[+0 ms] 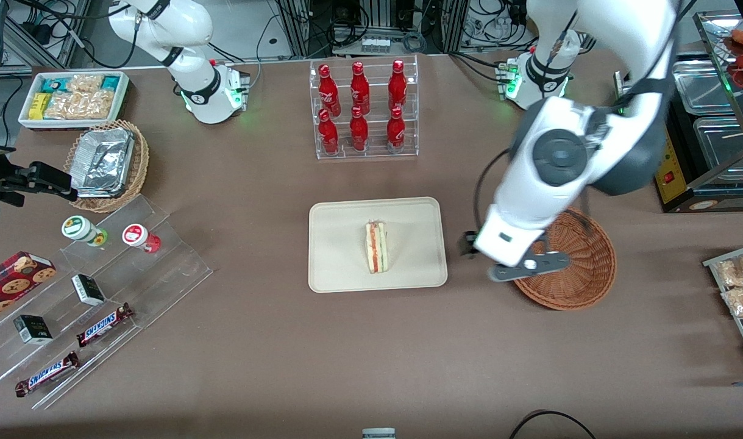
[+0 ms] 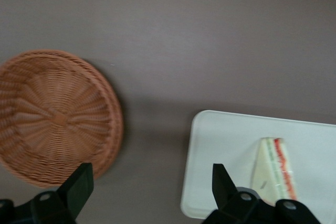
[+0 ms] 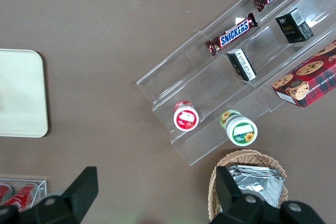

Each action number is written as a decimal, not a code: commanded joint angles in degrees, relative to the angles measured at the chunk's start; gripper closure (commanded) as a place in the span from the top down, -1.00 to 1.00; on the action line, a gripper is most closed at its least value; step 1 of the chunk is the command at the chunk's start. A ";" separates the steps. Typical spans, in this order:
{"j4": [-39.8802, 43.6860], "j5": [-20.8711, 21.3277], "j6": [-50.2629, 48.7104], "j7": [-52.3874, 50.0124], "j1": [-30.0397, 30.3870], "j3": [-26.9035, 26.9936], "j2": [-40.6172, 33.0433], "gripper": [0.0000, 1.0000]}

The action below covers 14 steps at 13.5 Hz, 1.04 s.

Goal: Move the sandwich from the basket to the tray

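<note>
Sandwich point(image 1: 376, 247) is flat on the tray point(image 1: 341, 268), near its middle: triangular wedge, pale bread, red/orange/green layers along the cut edge, looks wrapped in clear film w/ a small label, text unreadable. Tray is cream-beige, smooth, rectangular w/ rounded corners and a low rim.

Gripper point(image 2: 149, 195) hangs above bare table between tray and basket point(image 1: 581, 268), black fingers point(image 2: 79, 184) spread wide apart, nothing between them. Basket is round, shallow, reddish-brown wicker w/ a spoke-pattern weave, nothing in it; arm's wrist covers part of its rim in the front view. Table point(image 1: 273, 353) is matte brown.

Farther from the front camera than the tray: clear acrylic rack point(image 1: 364, 110) w/ six glossy red bottles point(image 1: 359, 88), white script on them, not legible. Toward the parked arm's end: stepped clear display point(image 1: 103, 292) w/ two bars point(image 1: 105, 324) reading SNICKERS, small dark boxes, two round-lidded cups, a red plaid cookie box. Also a lighter tan wicker basket point(image 1: 136, 177) holding a crumpled foil container, and a white bin point(image 1: 72, 97) of snack packets.
</note>
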 commanded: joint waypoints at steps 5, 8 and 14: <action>-8.47 -3.26 -6.06 15.67 10.99 -0.55 -11.35 1.00; -8.48 -3.87 -12.28 21.90 14.68 -1.69 -13.64 1.00; -8.92 -4.31 -21.61 24.90 19.53 -3.54 -20.49 1.00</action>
